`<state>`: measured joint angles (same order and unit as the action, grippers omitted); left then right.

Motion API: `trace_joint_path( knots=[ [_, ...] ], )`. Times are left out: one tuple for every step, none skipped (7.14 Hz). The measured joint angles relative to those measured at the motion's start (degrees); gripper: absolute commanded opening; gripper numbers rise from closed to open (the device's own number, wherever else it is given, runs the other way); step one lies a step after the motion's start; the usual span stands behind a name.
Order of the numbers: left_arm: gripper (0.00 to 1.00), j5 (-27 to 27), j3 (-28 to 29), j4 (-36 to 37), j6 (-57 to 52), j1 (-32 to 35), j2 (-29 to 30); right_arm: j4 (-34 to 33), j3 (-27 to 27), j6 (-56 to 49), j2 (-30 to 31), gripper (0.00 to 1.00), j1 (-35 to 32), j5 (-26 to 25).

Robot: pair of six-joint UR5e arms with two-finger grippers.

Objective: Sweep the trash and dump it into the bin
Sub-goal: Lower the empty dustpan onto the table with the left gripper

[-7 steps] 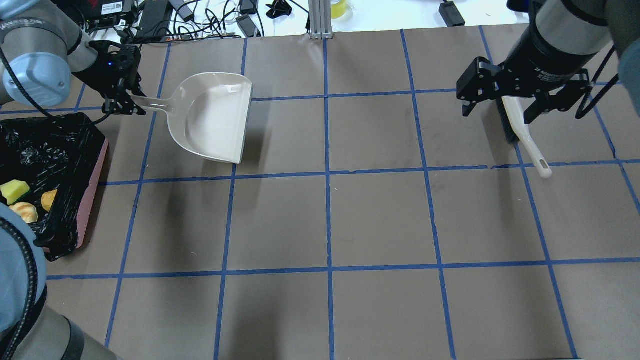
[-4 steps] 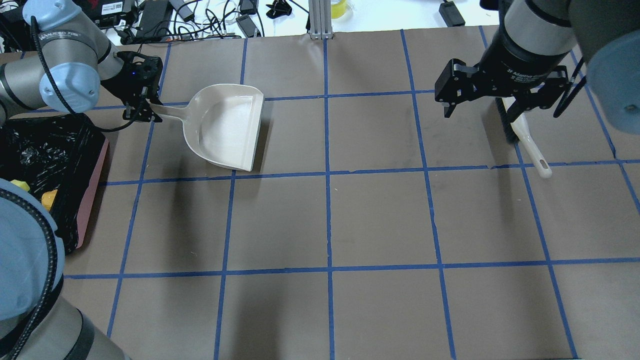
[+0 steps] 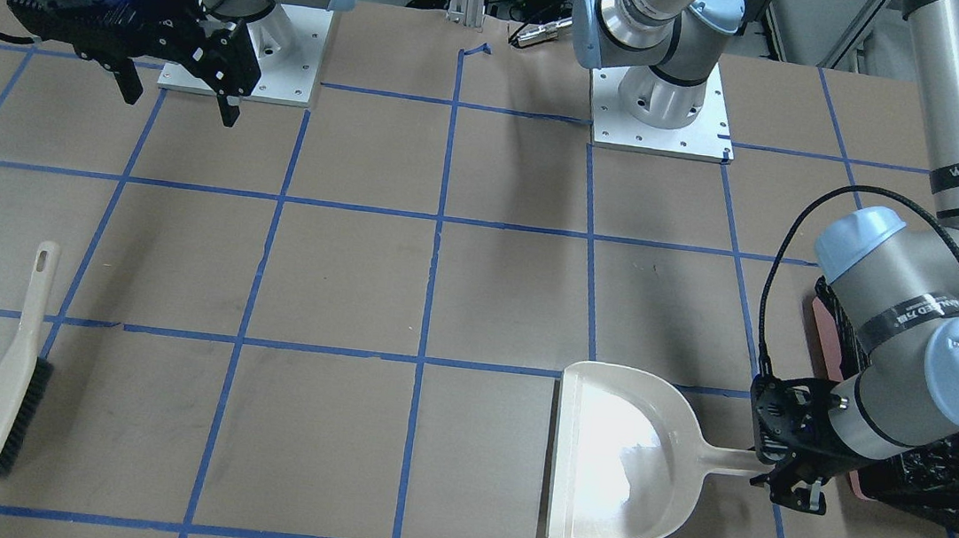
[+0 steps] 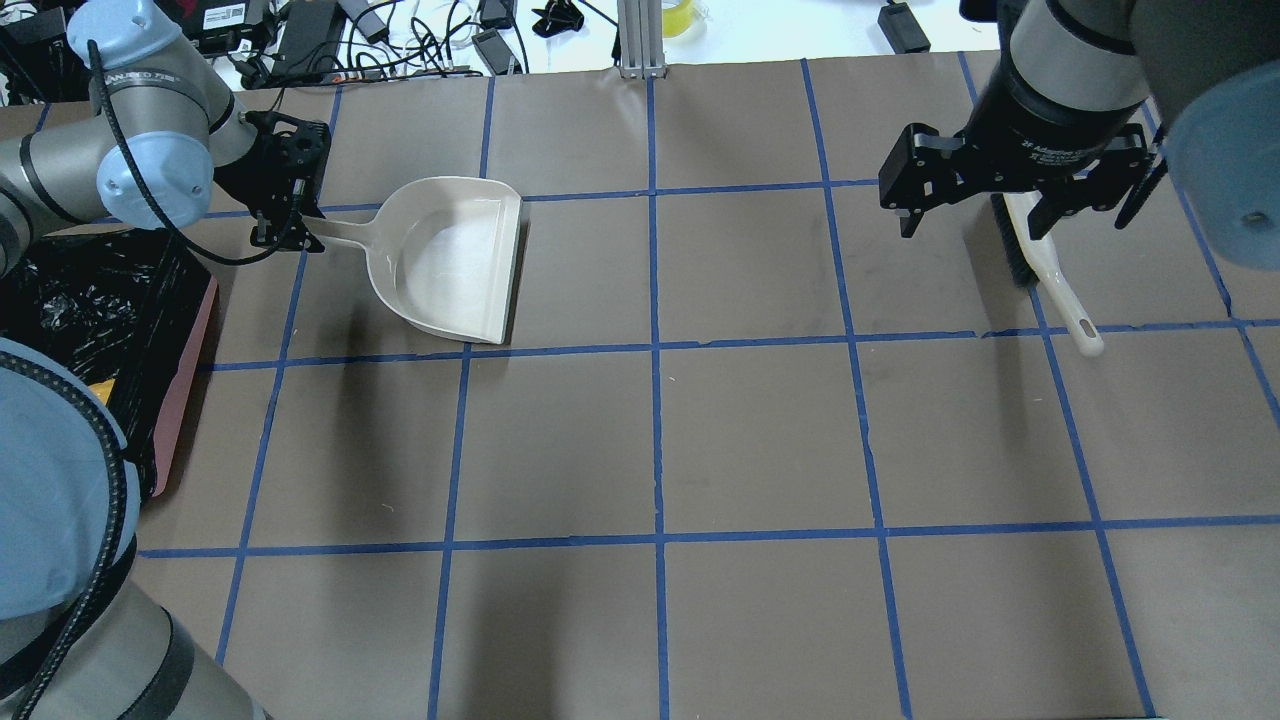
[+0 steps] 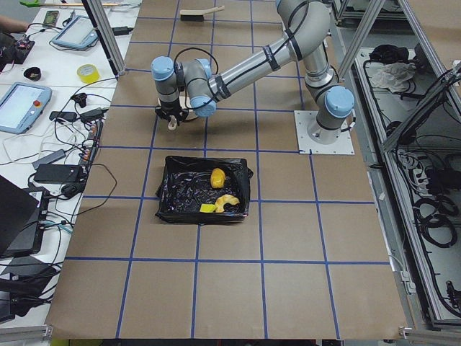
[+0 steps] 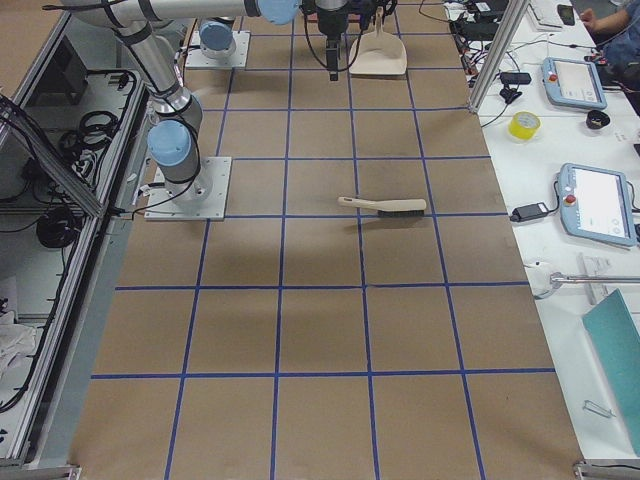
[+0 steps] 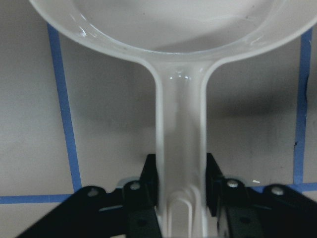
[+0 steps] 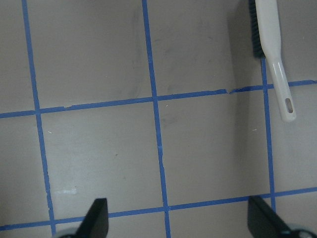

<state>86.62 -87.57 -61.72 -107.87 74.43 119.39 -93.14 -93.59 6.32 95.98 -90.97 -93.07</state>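
The pink bin with its black bag holds the potato lump, the croissant and the sponge wedge. In the overhead view the bin is at the left edge, mostly hidden by my left arm. My left gripper is shut on the handle of the empty cream dustpan, which lies level to the right of the bin. The wrist view shows the fingers clamping the handle. My right gripper is open and empty, above the brush.
The brush lies flat on the table with its handle toward the robot. Cables and power bricks sit beyond the far edge. An aluminium post stands at the far middle. Blue tape lines grid the brown table.
My left arm lowered the dustpan a little. My left arm now covers more of the bin. My right gripper shifted slightly left, still open.
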Motion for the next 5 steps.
trace_joint_path(
  knots=[
    [0.0,-0.6,0.0,0.2,0.7,0.1,0.2,-0.1,-0.1,-0.3,0.0,1.0,0.0,-0.2],
    [0.0,-1.6,0.0,0.3,1.2,0.4,0.4,-0.2,-0.2,-0.6,0.0,1.0,0.0,-0.2],
    [0.0,-2.2,-0.1,0.4,1.7,0.7,0.7,-0.2,-0.2,-1.0,0.0,1.0,0.0,-0.3],
    [0.11,-2.4,-0.2,0.4,2.2,0.9,0.9,-0.2,-0.3,-1.3,-0.1,1.0,0.0,-0.3],
    [0.25,-2.5,-0.3,0.4,2.4,1.2,1.1,-0.2,-0.3,-1.3,-0.1,1.0,0.0,-0.1]
  ],
)
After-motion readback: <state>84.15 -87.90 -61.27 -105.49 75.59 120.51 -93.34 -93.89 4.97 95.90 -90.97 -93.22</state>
